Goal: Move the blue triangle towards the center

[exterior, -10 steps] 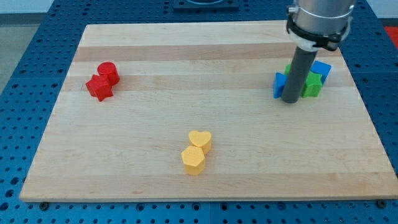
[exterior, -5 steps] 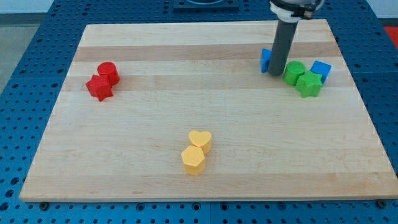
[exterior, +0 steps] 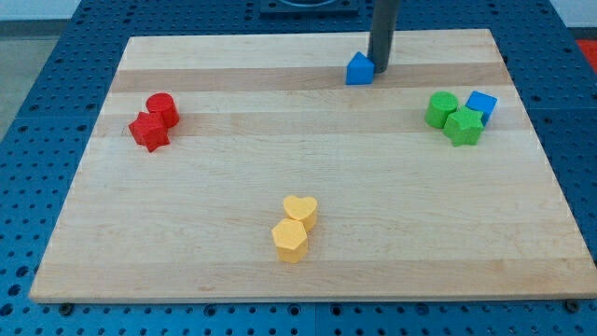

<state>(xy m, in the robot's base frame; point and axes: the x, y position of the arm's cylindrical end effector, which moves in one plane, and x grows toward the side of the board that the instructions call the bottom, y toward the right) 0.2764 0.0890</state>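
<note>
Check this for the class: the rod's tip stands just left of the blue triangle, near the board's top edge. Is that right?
One detail is wrong. In the camera view my tip stands just right of the blue triangle, not left of it. The rest holds: both are near the board's top edge.

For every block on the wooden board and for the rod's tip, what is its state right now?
Blue triangle block: near the view's top edge, touching my tip.
My tip: at the triangle's right side.
Blue cube: against the green pair.
Green blocks: touching each other, view's right.
Red blocks: touching each other, view's left.
Yellow heart and hexagon: touching, view's bottom.
</note>
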